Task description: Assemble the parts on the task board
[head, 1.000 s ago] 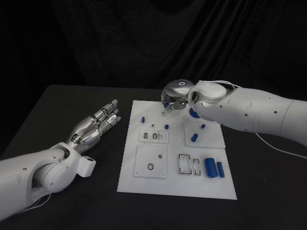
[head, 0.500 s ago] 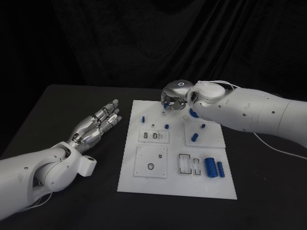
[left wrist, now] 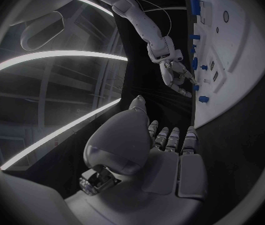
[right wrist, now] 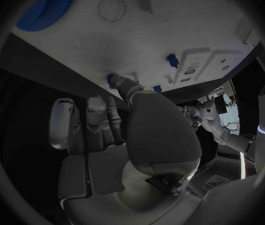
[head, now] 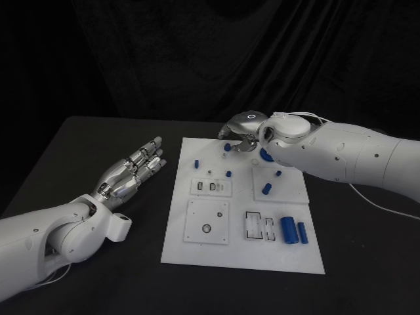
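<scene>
The white board is lying mid-table with small blue pieces on it, and one blue peg near its far edge is sitting right at a fingertip of the right hand. That hand is hovering fingers-down there; whether it is gripping the peg, I cannot tell. The left hand is hovering off the board's left side, fingers straight and apart, holding nothing.

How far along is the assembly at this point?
Early. Blue parts lie loose on the task board, so little looks assembled. The right hand is at the board's far edge, a fingertip by a small blue part; whether it grips is unclear. The left hand hovers open beside the board.
</scene>
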